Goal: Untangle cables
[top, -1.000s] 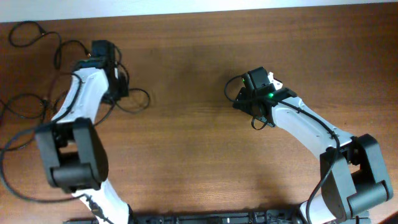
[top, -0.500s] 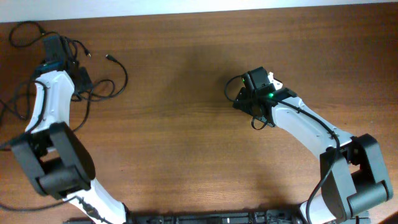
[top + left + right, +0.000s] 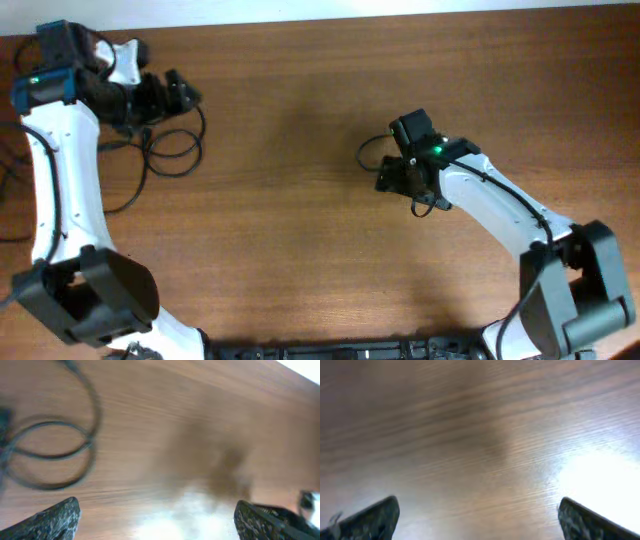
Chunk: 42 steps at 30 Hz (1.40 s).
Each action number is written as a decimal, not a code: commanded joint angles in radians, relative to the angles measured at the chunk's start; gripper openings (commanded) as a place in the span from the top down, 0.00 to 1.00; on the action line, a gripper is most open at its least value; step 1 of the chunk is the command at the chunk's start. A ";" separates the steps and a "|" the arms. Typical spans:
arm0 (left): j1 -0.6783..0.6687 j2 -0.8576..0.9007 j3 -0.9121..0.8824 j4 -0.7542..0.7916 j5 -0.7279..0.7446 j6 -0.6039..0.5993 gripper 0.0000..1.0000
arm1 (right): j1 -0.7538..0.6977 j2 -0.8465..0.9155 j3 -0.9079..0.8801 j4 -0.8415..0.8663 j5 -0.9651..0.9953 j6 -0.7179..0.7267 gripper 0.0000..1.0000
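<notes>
Thin black flexible cables (image 3: 172, 152), lying in loose overlapping loops flat on the far left part of the brown wooden table (image 3: 290, 250). One strand trailing from the loops toward the table's near side. More thin black cord just showing at the table's left edge, mostly cut off there. From the left wrist, blurred: the same cables (image 3: 89, 445) as two crossing loops on the wood, ahead of the fingers and off to one side, none of it between them.

Black two-finger left gripper (image 3: 168, 92), hanging over the table's far left part, just on the far-edge side of the loops and pointing toward the table's middle. Jaws spread wide, gripping nothing. No finger touches the cord. Dark textured fingertips (image 3: 55, 519) at the bottom corners of the wrist view, bare wood between.

Black two-finger right gripper (image 3: 397, 178), over the table's middle, slightly right of centre, well apart from the loops. Jaws likewise wide apart and empty: fingertips (image 3: 370, 517) at the lower corners of its wrist view, only wood grain and a bright glare patch between.

White left arm (image 3: 60, 190) and white right arm (image 3: 500, 205), reaching in from the table's near edge. Small green light (image 3: 437, 152) glowing on the right wrist.
</notes>
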 commanded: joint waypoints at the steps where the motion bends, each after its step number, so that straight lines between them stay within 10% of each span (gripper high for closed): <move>1: -0.065 -0.263 0.015 -0.038 -0.006 0.053 0.01 | -0.017 -0.259 0.104 -0.148 0.052 -0.070 0.01; 7: -0.202 -0.494 -0.046 -0.051 -0.083 0.120 0.01 | -0.017 -0.761 0.100 -0.418 0.183 -0.070 0.01; 13: -0.451 -0.981 -0.557 0.239 -0.333 0.062 0.01 | -0.017 -1.094 0.087 -0.506 0.239 -0.070 0.01; 42: -0.450 -1.146 -0.659 0.290 -0.333 0.043 0.01 | -0.090 -1.126 0.087 -0.477 0.261 -0.070 0.01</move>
